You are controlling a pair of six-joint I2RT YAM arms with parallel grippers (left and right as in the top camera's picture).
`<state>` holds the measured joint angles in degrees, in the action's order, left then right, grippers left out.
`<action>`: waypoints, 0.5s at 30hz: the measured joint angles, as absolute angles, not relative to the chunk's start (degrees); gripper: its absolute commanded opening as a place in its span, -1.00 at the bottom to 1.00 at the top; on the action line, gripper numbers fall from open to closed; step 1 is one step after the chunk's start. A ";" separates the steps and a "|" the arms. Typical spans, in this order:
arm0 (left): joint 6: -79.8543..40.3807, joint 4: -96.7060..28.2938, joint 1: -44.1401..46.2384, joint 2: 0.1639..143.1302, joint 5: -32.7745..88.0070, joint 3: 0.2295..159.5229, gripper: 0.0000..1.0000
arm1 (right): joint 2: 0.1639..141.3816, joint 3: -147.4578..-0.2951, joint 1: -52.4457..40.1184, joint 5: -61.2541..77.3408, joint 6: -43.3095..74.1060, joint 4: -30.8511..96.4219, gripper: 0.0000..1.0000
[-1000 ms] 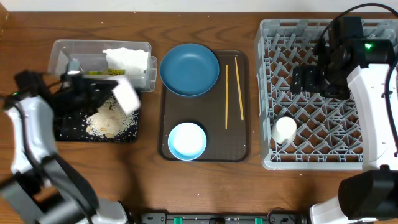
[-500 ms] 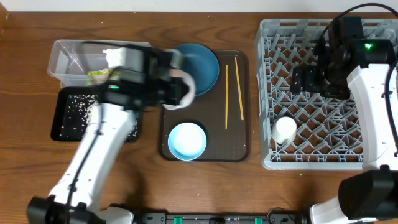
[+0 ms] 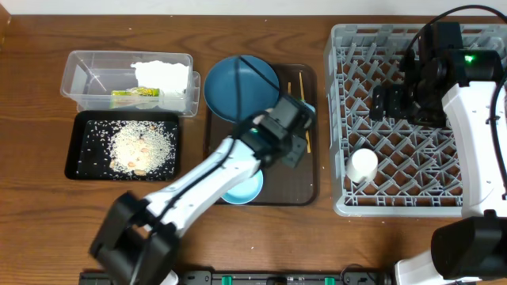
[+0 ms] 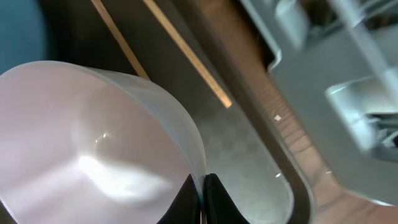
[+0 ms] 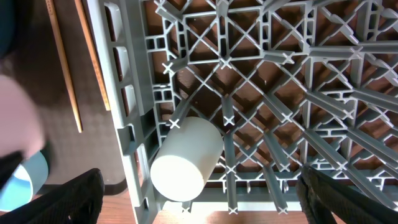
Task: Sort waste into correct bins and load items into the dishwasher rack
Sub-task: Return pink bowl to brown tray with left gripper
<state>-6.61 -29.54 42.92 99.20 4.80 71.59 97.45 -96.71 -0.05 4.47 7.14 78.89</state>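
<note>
My left gripper (image 3: 291, 134) is over the brown serving tray's right part, near the grey dishwasher rack (image 3: 396, 47). It is shut (image 4: 202, 199) on the rim of the cream bowl (image 4: 93, 143), which the arm mostly hides from overhead. Two chopsticks (image 3: 289, 87) (image 4: 186, 53) lie under it. The dark blue plate (image 3: 238, 87) and light blue bowl (image 3: 247, 190) sit on that tray. The white cup (image 3: 364, 166) (image 5: 186, 155) lies in the rack. My right gripper (image 3: 396, 103) (image 5: 199, 193) hangs open above the rack. Rice scraps (image 3: 142, 146) lie in the black tray (image 3: 79, 158). Tissue (image 3: 162, 75) and the wrapper (image 3: 135, 93) are in the clear tub (image 3: 87, 71).
The dark brown serving tray (image 3: 305, 186) lies between the bins and the rack, its edge close to the rack's left wall (image 5: 127, 93). My left arm stretches diagonally from the front left across the light blue bowl.
My left arm has swung right with the cream bowl, from over the black tray, across the blue plate, to over the chopsticks. The right arm has not moved.
</note>
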 measured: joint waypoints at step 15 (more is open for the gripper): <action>-6.33 -30.44 44.29 102.63 2.57 71.59 -0.27 | 97.45 -96.71 -0.19 6.92 7.14 77.45 0.89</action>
<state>-6.33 -30.44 44.29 102.63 2.57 71.59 97.45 -96.71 -0.19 6.92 7.14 77.45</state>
